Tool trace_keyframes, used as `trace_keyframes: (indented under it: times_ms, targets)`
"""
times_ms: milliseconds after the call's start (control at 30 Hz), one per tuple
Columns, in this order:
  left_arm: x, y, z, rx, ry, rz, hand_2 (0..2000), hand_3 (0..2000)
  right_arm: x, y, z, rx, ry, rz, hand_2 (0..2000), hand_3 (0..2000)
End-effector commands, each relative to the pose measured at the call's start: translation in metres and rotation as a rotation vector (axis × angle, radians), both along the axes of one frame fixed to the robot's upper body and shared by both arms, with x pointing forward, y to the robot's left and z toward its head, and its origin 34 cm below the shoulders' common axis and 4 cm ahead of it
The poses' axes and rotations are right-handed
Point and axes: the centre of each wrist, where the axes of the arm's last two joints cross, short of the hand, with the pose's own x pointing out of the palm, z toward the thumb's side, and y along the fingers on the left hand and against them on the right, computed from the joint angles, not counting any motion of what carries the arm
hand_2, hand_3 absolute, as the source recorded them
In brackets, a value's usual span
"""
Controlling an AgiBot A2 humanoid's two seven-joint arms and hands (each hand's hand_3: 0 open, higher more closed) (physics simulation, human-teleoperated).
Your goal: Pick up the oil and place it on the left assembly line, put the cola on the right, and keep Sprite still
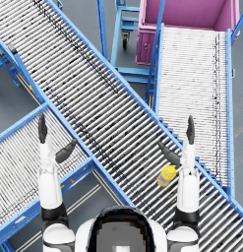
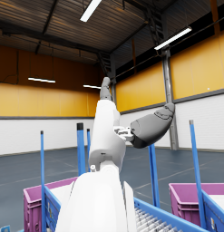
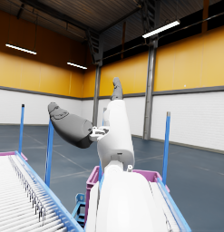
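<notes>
A yellow oil bottle (image 1: 167, 175) with a yellow cap sits on the long diagonal roller conveyor (image 1: 93, 98), close beside my right forearm. My right hand (image 1: 184, 149) is raised above the conveyor's right rail, fingers spread, holding nothing. My left hand (image 1: 49, 146) is raised the same way over the left roller line (image 1: 17, 157), also holding nothing. In the wrist views each hand, the left hand (image 2: 145, 128) and the right hand (image 3: 75, 126), points up toward the warehouse ceiling with the thumb apart. No cola or Sprite shows in any view.
The right roller line (image 1: 192, 88) runs up to a pink bin (image 1: 192, 15). Blue rails edge every conveyor, with grey floor gaps between them. More pink bins (image 2: 34, 204) (image 3: 93, 181) show in the wrist views.
</notes>
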Motion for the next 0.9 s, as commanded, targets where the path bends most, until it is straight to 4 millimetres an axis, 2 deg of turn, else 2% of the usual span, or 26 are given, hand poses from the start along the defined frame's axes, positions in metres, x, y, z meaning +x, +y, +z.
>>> trace_keyframes:
  times_ms: [33, 100, 200, 267, 333, 500, 533, 600, 900]
  targets:
    - [-0.002, 0.002, 0.005, -0.002, -0.022, 0.009, 0, 0, -0.002, -0.002, 0.004, 0.002, -0.018, -0.007, 0, 0]
    - [-0.001, 0.000, 0.001, -0.003, -0.006, 0.003, 0, 0, -0.003, -0.003, 0.004, 0.006, -0.020, -0.011, 0, 0]
    - [-0.003, 0.000, 0.007, 0.000, -0.032, 0.002, 0, 0, -0.003, -0.002, 0.002, 0.010, -0.013, -0.012, 0, 0]
    - [-0.002, 0.000, 0.002, -0.005, -0.013, 0.001, 0, 0, -0.003, -0.002, 0.003, 0.012, -0.017, -0.012, 0, 0]
    - [-0.001, -0.002, 0.007, 0.000, -0.029, -0.006, 0, 0, -0.002, -0.002, 0.002, 0.014, -0.012, -0.012, 0, 0]
    - [-0.001, -0.002, 0.003, -0.005, -0.016, -0.007, 0, 0, -0.001, -0.001, 0.002, 0.018, -0.012, -0.009, 0, 0]
    - [0.000, -0.003, 0.008, 0.000, -0.031, -0.010, 0, 0, 0.000, 0.001, 0.002, 0.016, -0.010, -0.001, 0, 0]
    - [0.000, -0.003, 0.004, -0.005, -0.016, -0.011, 0, 0, 0.001, -0.001, 0.002, 0.021, -0.009, -0.009, 0, 0]
    - [-0.003, -0.008, 0.003, -0.005, -0.021, -0.026, 0, 0, -0.002, 0.006, -0.009, 0.025, 0.028, 0.015, 0, 0]
